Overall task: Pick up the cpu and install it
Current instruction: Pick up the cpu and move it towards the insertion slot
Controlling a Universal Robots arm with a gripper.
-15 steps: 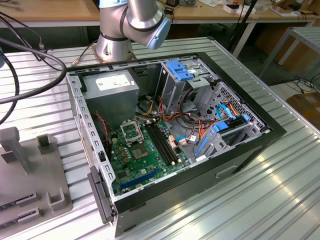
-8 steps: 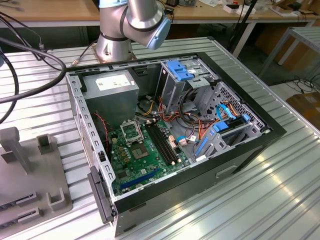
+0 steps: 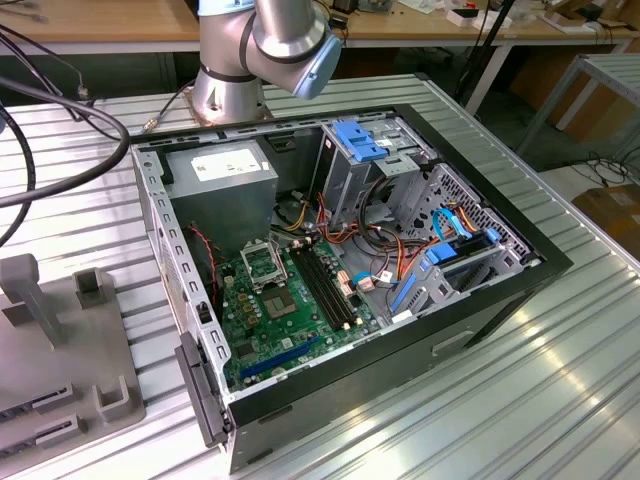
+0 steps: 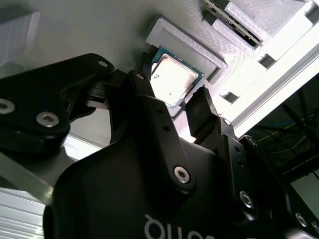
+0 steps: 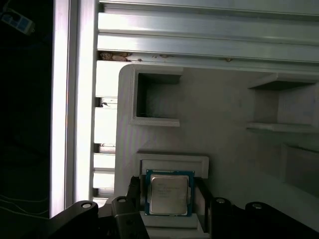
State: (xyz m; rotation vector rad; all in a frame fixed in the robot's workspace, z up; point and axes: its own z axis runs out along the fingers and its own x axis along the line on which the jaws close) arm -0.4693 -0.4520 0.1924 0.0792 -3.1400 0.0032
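Observation:
The cpu (image 5: pixel 169 193) is a flat square chip with a silver face and a green rim. It lies flat in a shallow seat of a light grey holder plate (image 5: pixel 224 109), against a raised lip (image 5: pixel 172 162). My gripper (image 5: pixel 168 190) hangs right over it, open. One black fingertip (image 5: pixel 133 188) stands on each side of the chip with a narrow gap. In the second wrist view the cpu (image 4: pixel 172 79) shows between the two fingers (image 4: pixel 199 104) of the gripper (image 4: pixel 172 83). In the exterior view the motherboard's socket (image 3: pixel 262 265) stands in the open computer case (image 3: pixel 545 262).
Ribbed aluminium table slats (image 5: pixel 199 30) run beside the holder plate, which carries more pockets and raised walls (image 5: pixel 154 97). Inside the case sit a grey power supply (image 3: pixel 222 180), drive bays (image 3: pixel 375 160) and loose cables (image 3: pixel 400 255). A grey block fixture (image 3: pixel 60 350) stands at the exterior view's left.

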